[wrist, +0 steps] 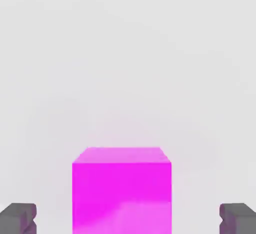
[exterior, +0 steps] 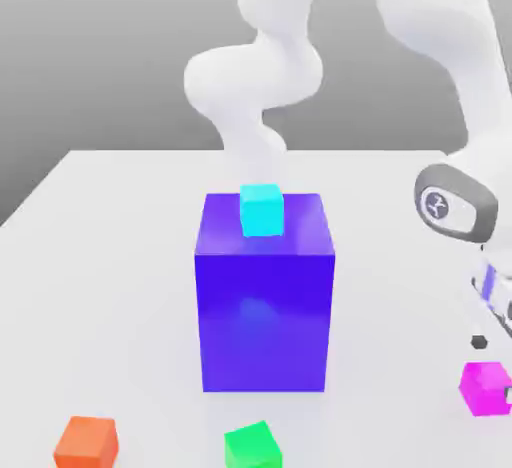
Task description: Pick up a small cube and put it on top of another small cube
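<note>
The fingers [wrist: 20,217] stand wide open, one on each side of the magenta cube [wrist: 121,190], not touching it. The gripper [wrist: 128,218] hangs over that cube.

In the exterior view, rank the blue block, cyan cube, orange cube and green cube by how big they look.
1. blue block, by far the largest.
2. orange cube, green cube and cyan cube: alike; cyan sits farther back, so no firm ranking.
</note>
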Robot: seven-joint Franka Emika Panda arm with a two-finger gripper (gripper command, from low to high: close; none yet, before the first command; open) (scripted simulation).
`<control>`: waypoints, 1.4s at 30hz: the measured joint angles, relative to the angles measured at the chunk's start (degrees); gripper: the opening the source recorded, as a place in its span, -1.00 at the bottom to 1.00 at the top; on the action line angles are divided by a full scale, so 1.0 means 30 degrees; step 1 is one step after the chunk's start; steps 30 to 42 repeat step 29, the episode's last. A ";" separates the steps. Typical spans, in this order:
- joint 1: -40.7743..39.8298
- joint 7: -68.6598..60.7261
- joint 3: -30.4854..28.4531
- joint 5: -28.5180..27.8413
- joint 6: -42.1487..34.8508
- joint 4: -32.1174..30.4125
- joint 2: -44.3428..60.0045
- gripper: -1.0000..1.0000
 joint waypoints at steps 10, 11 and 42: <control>-0.0180 -0.0168 0.0241 0.0197 -0.1455 -0.0378 -0.1804 -1.00; -0.0239 -0.0260 0.0323 0.0327 -0.1986 -0.0520 -0.2473 -1.00; -0.7376 -0.2654 -0.4509 0.4155 -0.2489 -0.0379 -0.2682 1.00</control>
